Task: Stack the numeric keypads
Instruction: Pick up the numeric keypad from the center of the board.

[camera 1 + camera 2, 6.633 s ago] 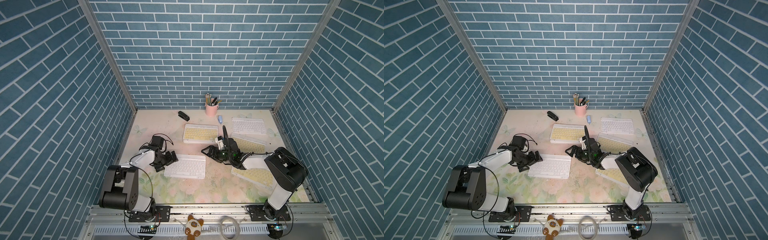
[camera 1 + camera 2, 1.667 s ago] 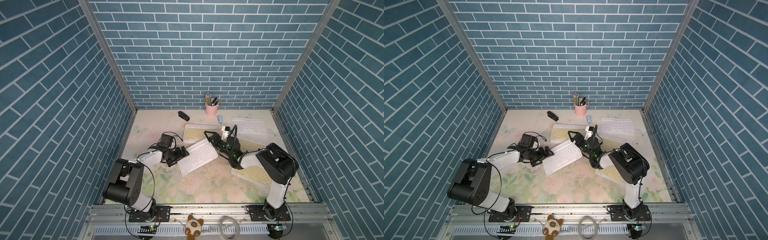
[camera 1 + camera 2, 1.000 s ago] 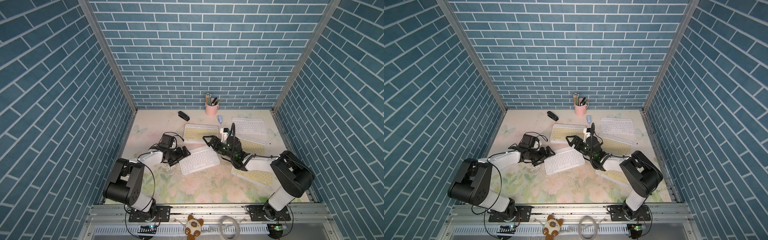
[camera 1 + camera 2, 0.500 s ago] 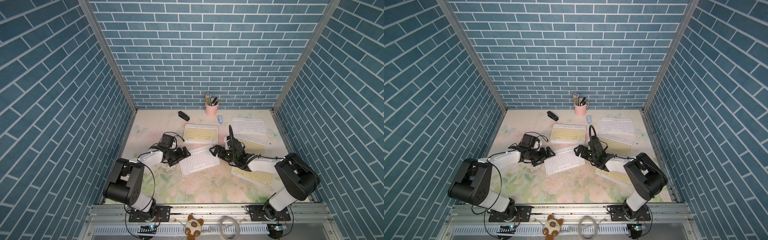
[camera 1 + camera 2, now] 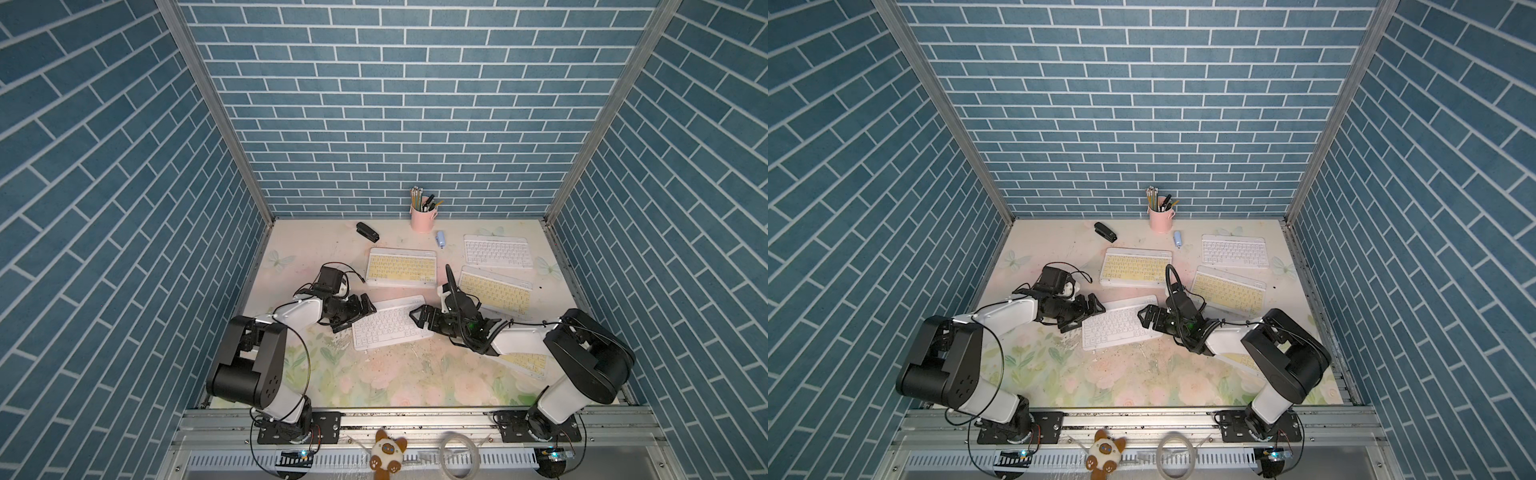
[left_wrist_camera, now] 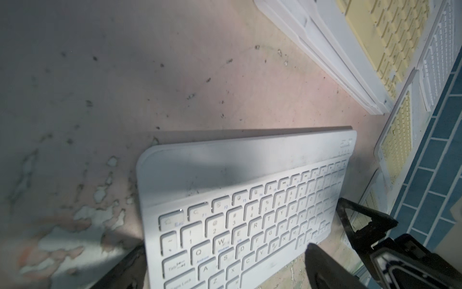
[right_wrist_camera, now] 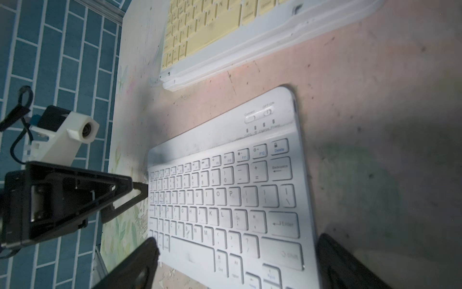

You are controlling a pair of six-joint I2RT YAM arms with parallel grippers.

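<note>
Centrally in both top views, the white keypad [image 5: 388, 328] lies flat and askew on the table [image 5: 374, 386]. The left gripper [image 5: 368, 306] is at its left short end and the right gripper [image 5: 420, 319] over its right end. A yellow-keyed keypad [image 5: 402, 267] sits just above it in the frame.

From the left wrist, the black fingers [image 6: 325, 262] stand apart either side of the keypad's Esc end, with nothing clamped.

From the right wrist, the fingers [image 7: 135, 265] are spread wide astride the Enter end, holding nothing.

Judged from this, the keypad is light, stiff, smooth-shelled and lying flush, so it will likely skid rather than lift. Pinch the thin short edges, one claw at each end, not the springy keys.
</note>
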